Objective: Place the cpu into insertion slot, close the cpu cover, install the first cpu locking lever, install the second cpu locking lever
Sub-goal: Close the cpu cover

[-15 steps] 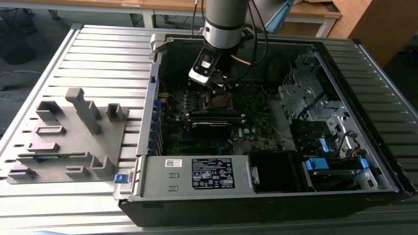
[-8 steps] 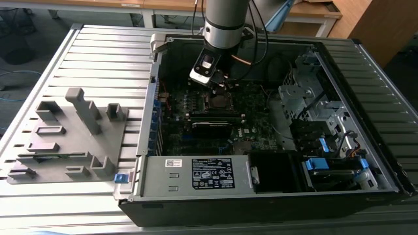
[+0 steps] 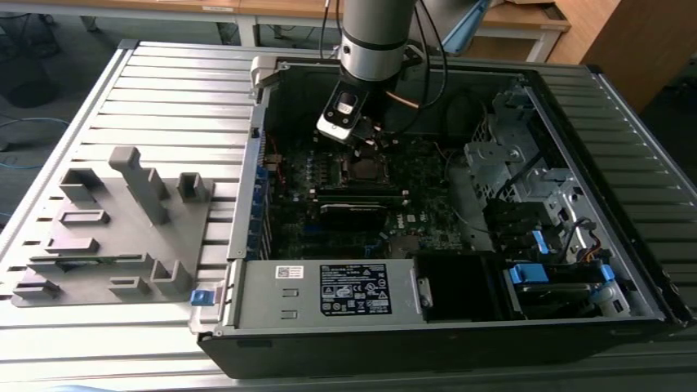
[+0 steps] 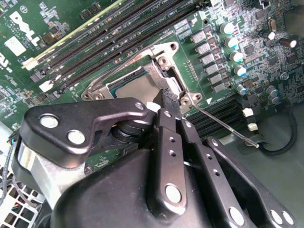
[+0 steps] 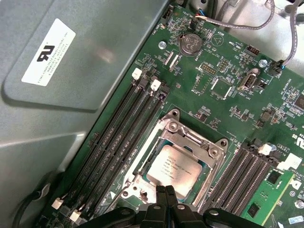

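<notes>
The cpu (image 5: pixel 173 166) lies flat in the insertion slot (image 3: pixel 363 167) on the green motherboard, its silver face showing in both wrist views (image 4: pixel 135 85). The silvery cpu cover (image 5: pixel 197 142) lies down around it as a frame. My gripper (image 5: pixel 166 192) is shut with nothing between its fingertips. It stands at the socket's edge, its black tips (image 4: pixel 168 102) at or just above the cover's rim by one corner. A thin wire locking lever (image 4: pixel 223 126) sticks out sideways from that corner, away from the socket. In the exterior view the gripper (image 3: pixel 368 140) hangs inside the open computer case.
Long black memory slots (image 5: pixel 118 137) flank the socket on both sides. The grey power supply (image 3: pixel 326 286) fills the case's near end and drive bays (image 3: pixel 523 188) line the exterior view's right. A grey parts fixture (image 3: pixel 114 229) stands on the slatted table at the exterior view's left.
</notes>
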Available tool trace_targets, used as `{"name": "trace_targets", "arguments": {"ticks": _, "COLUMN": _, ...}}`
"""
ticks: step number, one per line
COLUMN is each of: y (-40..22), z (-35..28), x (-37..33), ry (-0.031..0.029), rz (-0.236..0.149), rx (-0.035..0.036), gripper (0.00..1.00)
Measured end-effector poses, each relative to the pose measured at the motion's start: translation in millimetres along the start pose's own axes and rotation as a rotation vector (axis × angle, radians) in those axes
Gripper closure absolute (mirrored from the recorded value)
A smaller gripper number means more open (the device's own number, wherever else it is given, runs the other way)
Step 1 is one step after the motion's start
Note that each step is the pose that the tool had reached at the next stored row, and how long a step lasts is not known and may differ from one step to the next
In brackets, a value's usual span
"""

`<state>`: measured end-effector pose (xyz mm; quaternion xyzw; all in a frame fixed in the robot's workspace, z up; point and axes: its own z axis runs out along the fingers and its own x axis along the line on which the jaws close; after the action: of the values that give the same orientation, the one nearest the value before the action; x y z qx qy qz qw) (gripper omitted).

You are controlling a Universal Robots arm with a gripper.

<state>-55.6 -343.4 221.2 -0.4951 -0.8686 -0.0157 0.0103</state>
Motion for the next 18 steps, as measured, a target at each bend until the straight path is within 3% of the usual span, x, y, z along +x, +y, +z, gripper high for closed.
{"name": "trace_targets", "arguments": {"ticks": 18, "y": 0.0, "z": 0.0, "x": 0.0, "ry": 0.0004, "rz": -0.010, "rx": 0.0002, "gripper": 0.89}}
